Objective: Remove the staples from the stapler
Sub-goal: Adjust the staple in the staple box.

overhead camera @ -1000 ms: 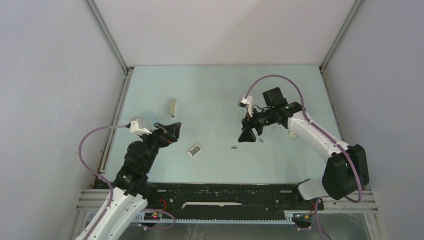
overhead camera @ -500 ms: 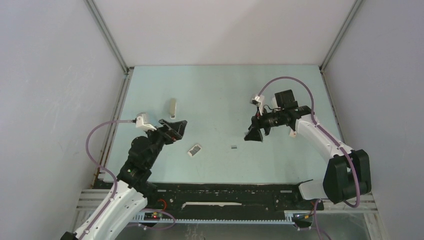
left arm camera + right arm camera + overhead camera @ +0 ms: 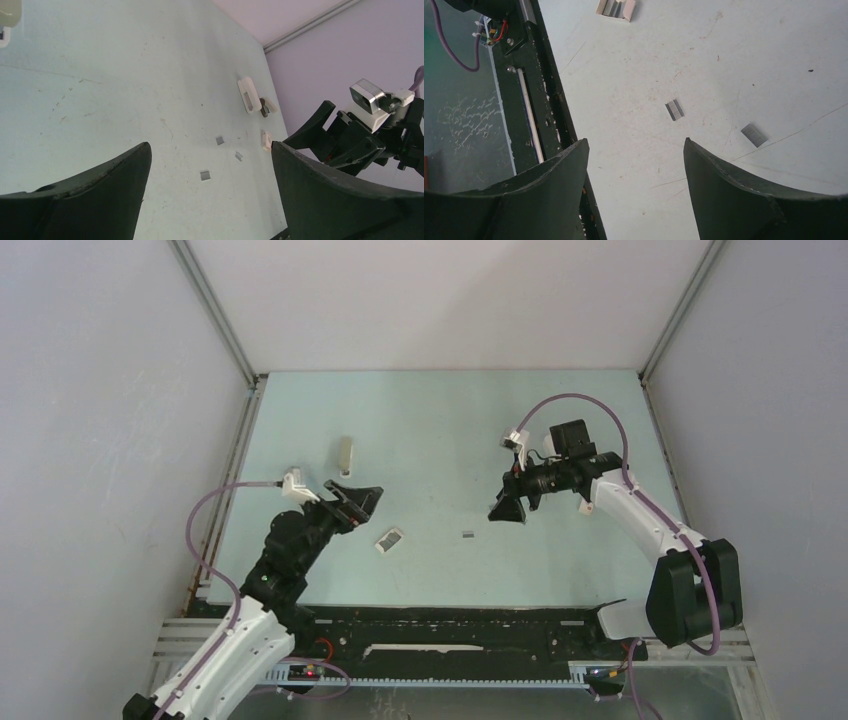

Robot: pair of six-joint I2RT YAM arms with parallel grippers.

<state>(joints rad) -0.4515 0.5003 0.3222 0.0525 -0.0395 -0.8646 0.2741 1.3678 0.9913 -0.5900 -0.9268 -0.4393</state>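
Held left gripper [image 3: 358, 498] and right gripper [image 3: 505, 510] wide open, with nothing in either. Saw the staples [image 3: 674, 109] lying flat on the table [image 3: 440, 420], apart from each other, near the right gripper.

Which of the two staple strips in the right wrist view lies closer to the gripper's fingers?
The strip nearer the picture's right edge, just above one finger; the other strip lies farther off, towards the white box.

Tiny grey staples [image 3: 674, 109], loose, flat.
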